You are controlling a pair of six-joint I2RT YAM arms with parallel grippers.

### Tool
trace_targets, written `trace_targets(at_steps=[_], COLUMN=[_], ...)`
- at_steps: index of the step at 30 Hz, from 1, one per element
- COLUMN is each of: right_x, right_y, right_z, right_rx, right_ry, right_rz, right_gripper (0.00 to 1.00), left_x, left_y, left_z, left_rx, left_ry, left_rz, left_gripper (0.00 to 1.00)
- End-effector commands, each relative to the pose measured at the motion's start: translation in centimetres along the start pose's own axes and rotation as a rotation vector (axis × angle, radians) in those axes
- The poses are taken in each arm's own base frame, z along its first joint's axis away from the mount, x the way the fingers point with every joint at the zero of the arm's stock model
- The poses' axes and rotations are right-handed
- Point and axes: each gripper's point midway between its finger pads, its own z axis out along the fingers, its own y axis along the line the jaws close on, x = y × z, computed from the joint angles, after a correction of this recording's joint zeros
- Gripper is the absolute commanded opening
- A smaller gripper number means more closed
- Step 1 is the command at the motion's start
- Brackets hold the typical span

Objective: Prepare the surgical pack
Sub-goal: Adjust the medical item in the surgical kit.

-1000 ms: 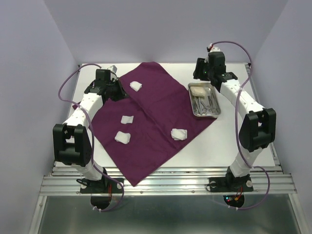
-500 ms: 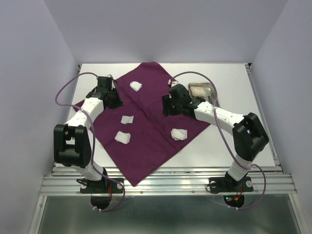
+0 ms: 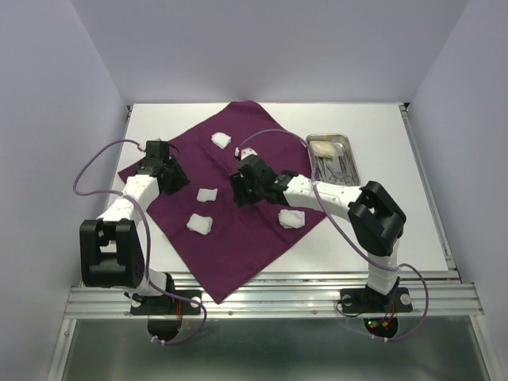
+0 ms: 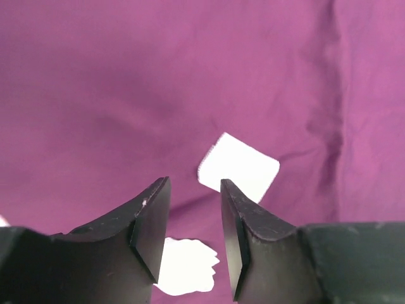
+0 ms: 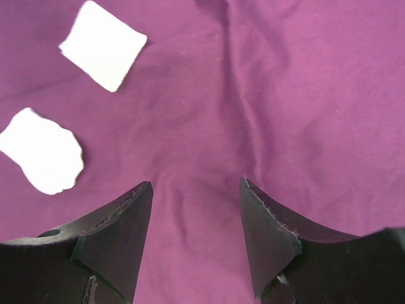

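The deep-purple cloth lies spread flat on the white table. Several white gauze wads lie on it, one at the back, two at the left, one at the right. The steel tray sits partly on the cloth's right corner and holds silver instruments. My left gripper hovers open over the cloth's left part, with nothing between its fingers and two wads ahead. My right gripper hangs open and empty over the cloth's middle.
A folded white gauze lies at the tray's far end. Bare white table lies right of the tray and behind the cloth. The cloth's near corner reaches the metal rail at the table's front edge.
The right arm has swung from beside the tray at the back right to the cloth's middle. The left gripper has opened and drawn a little nearer and to the left.
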Motion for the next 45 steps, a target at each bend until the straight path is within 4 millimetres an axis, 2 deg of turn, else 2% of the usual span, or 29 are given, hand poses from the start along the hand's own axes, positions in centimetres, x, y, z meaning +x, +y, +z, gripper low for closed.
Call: trace_targets(at_steps=[1,2,5,11,23,35,45], right_x=[-3.3,-3.7,-3.3,-1.8,-1.5,-1.4,-1.2], right_y=[-0.2,-0.6,-1.8,-2.9,-3.3,-3.2,-3.2], right_z=[-0.7,-1.2,-1.9,-2.1,-2.1,-1.8,-1.6], right_rx=[0.018,0.039,0.086,0.123,0.141,0.140,0.139], right_ry=[-0.091,-0.110,-0.119,-0.092,-0.086,-0.073,-0.063], right_rz=[0.024,0.027,0.028,0.037,0.035,0.024,0.022], right_gripper=[0.63,0.64,0.64,0.66,0.66,0.66,0.67], left_x=[2.2,2.6,3.4,4.7,5.9,6.8,6.1], left_y=[-2.1,-2.4,-2.3,-1.9,0.2,-0.3,-0.4], left_z=[1.8,2.1,2.9,4.2,5.0,5.9,5.3], left_rx=[0.140,0.158,0.168,0.158,0.060,0.073,0.067], left_ry=[0.094,0.111,0.139,0.179,0.193,0.229,0.206], left_rz=[-0.020,-0.020,-0.034,-0.054,-0.074,-0.073,-0.059], left_gripper=[0.49,0.49,0.44,0.40,0.38,0.35,0.15])
